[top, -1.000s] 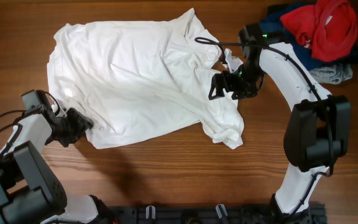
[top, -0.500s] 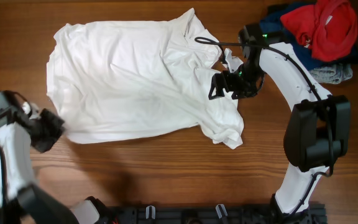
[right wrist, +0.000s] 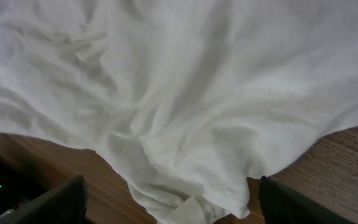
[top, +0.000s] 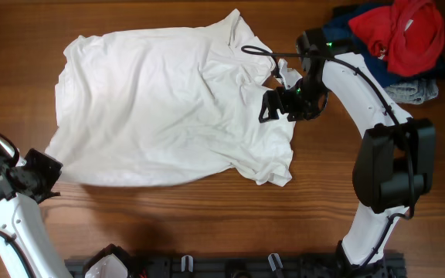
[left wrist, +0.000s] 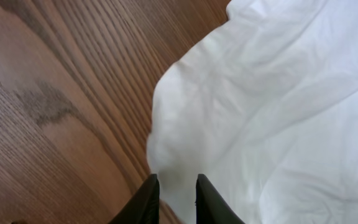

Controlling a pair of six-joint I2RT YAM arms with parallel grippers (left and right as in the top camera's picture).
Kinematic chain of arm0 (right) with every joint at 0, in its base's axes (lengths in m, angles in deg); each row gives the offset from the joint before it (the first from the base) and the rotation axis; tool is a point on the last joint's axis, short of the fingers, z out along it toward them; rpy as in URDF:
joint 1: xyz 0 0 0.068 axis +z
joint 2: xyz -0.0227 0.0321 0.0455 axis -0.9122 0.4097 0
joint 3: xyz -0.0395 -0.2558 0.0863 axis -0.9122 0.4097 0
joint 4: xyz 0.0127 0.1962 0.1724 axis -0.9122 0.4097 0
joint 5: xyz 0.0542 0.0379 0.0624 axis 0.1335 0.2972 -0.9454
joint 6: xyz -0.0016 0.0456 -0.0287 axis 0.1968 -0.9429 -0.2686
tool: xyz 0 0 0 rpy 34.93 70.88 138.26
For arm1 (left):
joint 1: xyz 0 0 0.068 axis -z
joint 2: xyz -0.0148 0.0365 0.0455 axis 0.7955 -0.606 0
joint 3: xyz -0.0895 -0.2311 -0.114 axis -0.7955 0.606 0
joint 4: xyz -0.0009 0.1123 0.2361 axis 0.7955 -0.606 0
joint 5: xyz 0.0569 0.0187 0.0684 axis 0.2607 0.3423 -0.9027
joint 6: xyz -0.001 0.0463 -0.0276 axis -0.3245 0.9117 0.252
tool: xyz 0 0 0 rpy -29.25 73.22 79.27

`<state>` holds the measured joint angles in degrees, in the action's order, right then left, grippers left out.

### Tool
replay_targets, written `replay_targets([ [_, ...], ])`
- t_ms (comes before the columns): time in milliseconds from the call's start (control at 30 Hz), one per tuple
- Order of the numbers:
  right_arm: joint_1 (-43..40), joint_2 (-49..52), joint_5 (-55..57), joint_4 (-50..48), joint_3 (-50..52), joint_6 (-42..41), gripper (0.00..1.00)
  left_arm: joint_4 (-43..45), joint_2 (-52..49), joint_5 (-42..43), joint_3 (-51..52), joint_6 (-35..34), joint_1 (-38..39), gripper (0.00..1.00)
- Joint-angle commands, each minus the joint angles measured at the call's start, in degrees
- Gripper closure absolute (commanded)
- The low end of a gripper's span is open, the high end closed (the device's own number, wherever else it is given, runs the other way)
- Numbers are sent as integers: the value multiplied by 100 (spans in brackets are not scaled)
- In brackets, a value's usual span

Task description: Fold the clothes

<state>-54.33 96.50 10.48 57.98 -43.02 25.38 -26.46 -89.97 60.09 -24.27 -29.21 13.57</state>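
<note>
The clothes, a large white T-shirt (top: 168,100), lie spread on the wooden table (top: 207,208), with the lower left corner drawn out to a point. My left gripper (top: 50,164) is at that corner. In the left wrist view its fingertips (left wrist: 176,182) stand a narrow gap apart with the shirt's edge (left wrist: 278,93) between them. My right gripper (top: 273,108) hovers over the shirt's right side. It is wide open (right wrist: 173,190) above a bunched fold of white fabric (right wrist: 185,93) and holds nothing.
A pile of other garments sits at the back right corner: red (top: 404,31) on top, navy (top: 346,27) beneath and grey (top: 412,93) at its front. Bare wood (left wrist: 55,93) lies left of and in front of the shirt.
My left arm swung out to the lower left, dragging the shirt's lower left corner with it and flattening the shirt. Its jaws have parted slightly. The right arm has not moved.
</note>
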Motion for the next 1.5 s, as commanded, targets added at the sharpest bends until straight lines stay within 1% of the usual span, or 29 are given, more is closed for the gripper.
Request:
replay_targets([
  [0,28,-118,-114,39,-107,140,11,-2,72,-66,-101,61,-42,77],
  [100,28,-118,-101,103,-107,140,11,9,72,-66,-101,61,-42,76],
  [167,28,-118,15,149,-107,122,11,35,72,-63,-101,61,-42,65],
  [200,26,-118,111,162,-107,118,11,44,72,-28,-101,61,-42,45],
  [233,17,-118,212,170,-107,81,10,70,68,42,-101,63,-42,41],
  [300,0,-118,345,136,-109,-33,9,155,61,247,-101,63,-42,30],
  [367,0,-118,365,68,-164,-13,8,317,44,623,-101,74,-35,21],
  [467,2,-118,365,-13,-455,-11,8,704,24,1316,-101,337,33,15],
  [567,2,-118,417,-13,-992,116,8,1268,24,2175,-101,715,260,14],
  [600,13,-118,472,-17,-1198,162,8,1427,24,2302,-101,739,365,14],
  [700,20,-118,702,-446,-1971,448,8,2122,-61,2299,-101,732,1003,13],
  [733,20,-118,772,-627,-2048,446,7,2328,-129,2295,-101,732,1187,13],
  [867,20,2,859,-1904,-2103,483,7,3206,-706,2295,-103,708,1934,14],
  [967,31,356,863,-2435,-2103,551,8,3604,-1193,2295,-103,713,2345,17],
  [1033,28,616,994,-2551,-2103,472,12,3681,-1401,2249,-103,710,2540,19],
  [1100,11,852,1156,-2583,-2098,361,19,3615,-1475,2050,-103,715,2677,20],
  [1200,-9,1176,1217,-2583,-2098,107,32,3539,-1475,1858,-101,717,2806,20],
  [1233,-9,1298,1215,-2586,-2096,39,41,3534,-1475,1840,-101,717,2846,20],
  [1267,-9,1394,1217,-2594,-2096,-35,44,3528,-1475,1840,-101,717,2876,20],
  [1333,-9,1574,1193,-2621,-2096,-55,48,3508,-1475,1814,-101,715,2918,20],
  [1400,-4,1845,1191,-2717,-2094,-223,55,3434,-1475,1742,-101,713,2953,20],
  [1467,-4,1974,1189,-2791,-2092,-343,58,3386,-1475,1731,-101,715,2957,20],
])
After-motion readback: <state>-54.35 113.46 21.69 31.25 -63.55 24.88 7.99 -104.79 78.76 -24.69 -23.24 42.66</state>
